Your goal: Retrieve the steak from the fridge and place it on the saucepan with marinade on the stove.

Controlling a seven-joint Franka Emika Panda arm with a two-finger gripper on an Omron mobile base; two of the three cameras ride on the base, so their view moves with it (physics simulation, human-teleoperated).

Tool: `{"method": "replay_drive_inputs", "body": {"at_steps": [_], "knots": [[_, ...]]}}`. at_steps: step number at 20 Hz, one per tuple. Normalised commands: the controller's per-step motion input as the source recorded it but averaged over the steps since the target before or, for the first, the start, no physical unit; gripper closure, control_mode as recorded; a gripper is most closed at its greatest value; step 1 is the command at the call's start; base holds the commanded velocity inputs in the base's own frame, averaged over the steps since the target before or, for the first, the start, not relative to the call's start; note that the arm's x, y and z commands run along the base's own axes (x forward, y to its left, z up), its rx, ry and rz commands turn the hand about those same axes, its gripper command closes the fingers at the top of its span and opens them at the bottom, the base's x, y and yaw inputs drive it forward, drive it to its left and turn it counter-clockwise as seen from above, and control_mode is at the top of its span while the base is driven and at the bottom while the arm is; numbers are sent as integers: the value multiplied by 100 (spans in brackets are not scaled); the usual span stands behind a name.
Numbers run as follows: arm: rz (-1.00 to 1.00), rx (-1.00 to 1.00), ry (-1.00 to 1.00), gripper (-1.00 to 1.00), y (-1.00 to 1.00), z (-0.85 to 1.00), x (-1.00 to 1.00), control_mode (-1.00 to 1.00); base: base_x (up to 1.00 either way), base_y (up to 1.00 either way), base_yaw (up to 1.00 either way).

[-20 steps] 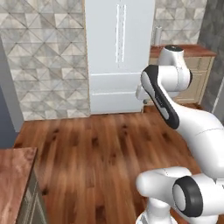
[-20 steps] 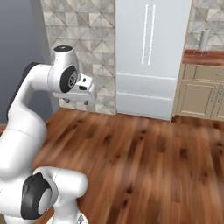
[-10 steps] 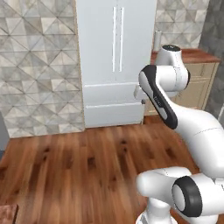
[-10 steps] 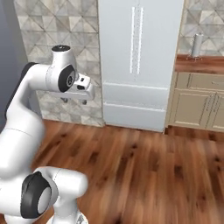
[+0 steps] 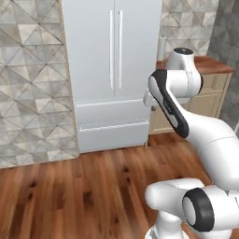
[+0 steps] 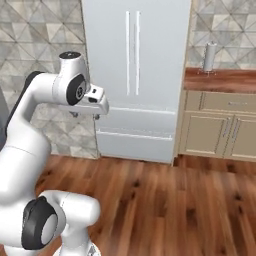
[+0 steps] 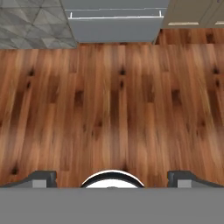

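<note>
Fridge (image 5: pixel 112 70) doors now stand squarely ahead of you, where a second ago the fridge sat further off and to one side; the whole picture has slid, so read that as your base driving and turning toward it, not as anything in the kitchen moving. Both doors are shut, their thin white handles (image 6: pixel 132 52) side by side at the middle seam, and the drawers (image 7: pixel 114 27) below are closed too. You see no steak, which I judge to be behind those doors. Saucepan and stove are likewise nowhere ahead of you. Your pincer (image 6: pixel 86 115) hangs beneath the hand at the end of the folded arm, pointing down at the wooden floor (image 7: pixel 112 109), with its fingertips (image 7: pixel 39 177) spread wide and nothing between them. It is well apart from the handles. To the right a wooden desk (image 6: pixel 222 80) over pale cabinets carries an upright grey cylinder (image 6: pixel 209 56), which you can ignore. You are at the approach stage with nothing retrieved; the next job looks like closing in and lifting the hand to reach a door handle.
</note>
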Motion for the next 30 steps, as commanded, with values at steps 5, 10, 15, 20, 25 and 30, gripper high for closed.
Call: {"method": "replay_drive_inputs", "body": {"at_steps": [5, 10, 15, 20, 25, 30], "knots": [[0, 0, 0, -100, 0, 0, 0, 100, 84, -45, 0], [0, 0, 0, -100, 0, 0, 0, 100, 71, -47, 0], [0, 0, 0, -100, 0, 0, 0, 100, 60, -27, 0], [0, 0, 0, -100, 0, 0, 0, 100, 65, 0, 0], [0, 0, 0, -100, 0, 0, 0, 100, 60, 22, 0], [0, 0, 0, -100, 0, 0, 0, 100, 30, 32, 0]]}}
